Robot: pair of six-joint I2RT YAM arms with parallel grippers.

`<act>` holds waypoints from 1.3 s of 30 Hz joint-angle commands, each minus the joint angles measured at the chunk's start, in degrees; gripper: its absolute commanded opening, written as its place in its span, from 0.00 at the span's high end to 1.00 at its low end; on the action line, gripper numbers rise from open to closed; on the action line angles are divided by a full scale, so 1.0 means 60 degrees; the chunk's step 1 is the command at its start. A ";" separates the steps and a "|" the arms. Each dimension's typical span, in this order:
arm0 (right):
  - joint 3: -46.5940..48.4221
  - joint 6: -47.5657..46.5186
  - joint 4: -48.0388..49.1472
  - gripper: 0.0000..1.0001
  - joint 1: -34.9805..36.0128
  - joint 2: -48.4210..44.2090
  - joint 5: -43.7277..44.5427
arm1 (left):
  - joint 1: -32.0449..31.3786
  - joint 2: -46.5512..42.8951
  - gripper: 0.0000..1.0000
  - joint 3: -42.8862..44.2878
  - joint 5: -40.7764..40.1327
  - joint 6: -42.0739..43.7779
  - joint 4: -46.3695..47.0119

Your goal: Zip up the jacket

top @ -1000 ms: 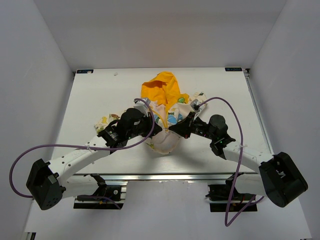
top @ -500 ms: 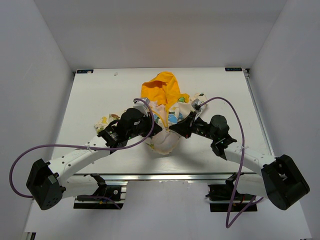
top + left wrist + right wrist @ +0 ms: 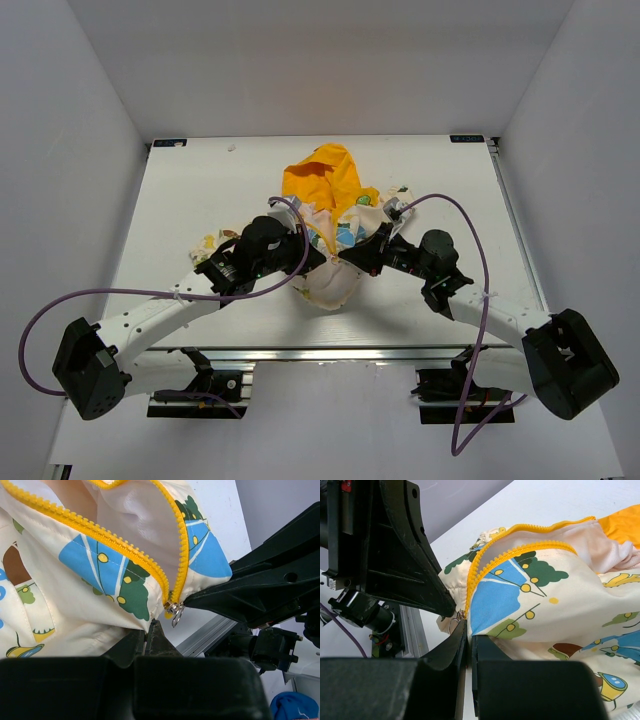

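Note:
The jacket [image 3: 331,282] lies mid-table, cream with cartoon prints, its yellow-orange hood [image 3: 322,178] toward the far side. Both grippers meet at its near hem. In the left wrist view my left gripper [image 3: 149,626] is shut on the hem just left of the zipper's bottom. The metal zipper slider [image 3: 173,609] sits at the very bottom, and the yellow teeth [image 3: 120,545] spread apart above it. In the right wrist view my right gripper [image 3: 469,630] is shut on the hem on the other side of the slider [image 3: 457,617]. The left gripper [image 3: 320,262] and right gripper [image 3: 347,258] are almost touching.
A sleeve [image 3: 211,241] of the jacket trails out to the left. The table's aluminium front rail [image 3: 320,353] runs just behind both arms. White walls enclose the table on three sides. A blue object [image 3: 294,707] lies beyond the table edge.
The right arm's elbow and cable have shifted slightly to the right. Both grippers stay shut on the hem and the jacket has hardly moved.

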 commanded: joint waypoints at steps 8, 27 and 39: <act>0.0355 -0.0107 0.0698 1.00 -0.0017 -0.0066 0.0427 | -0.0031 -0.0317 1.00 -0.0172 0.0481 0.0068 0.0340; 0.0003 -0.0357 -0.0094 1.00 -0.0017 -0.0535 0.0267 | -0.0031 -0.0494 1.00 0.0077 -0.0134 0.0112 0.0150; 0.0149 -0.0107 0.0244 1.00 -0.0016 -0.0228 -0.0026 | -0.0031 -0.0449 1.00 0.0034 0.0129 0.0229 0.0398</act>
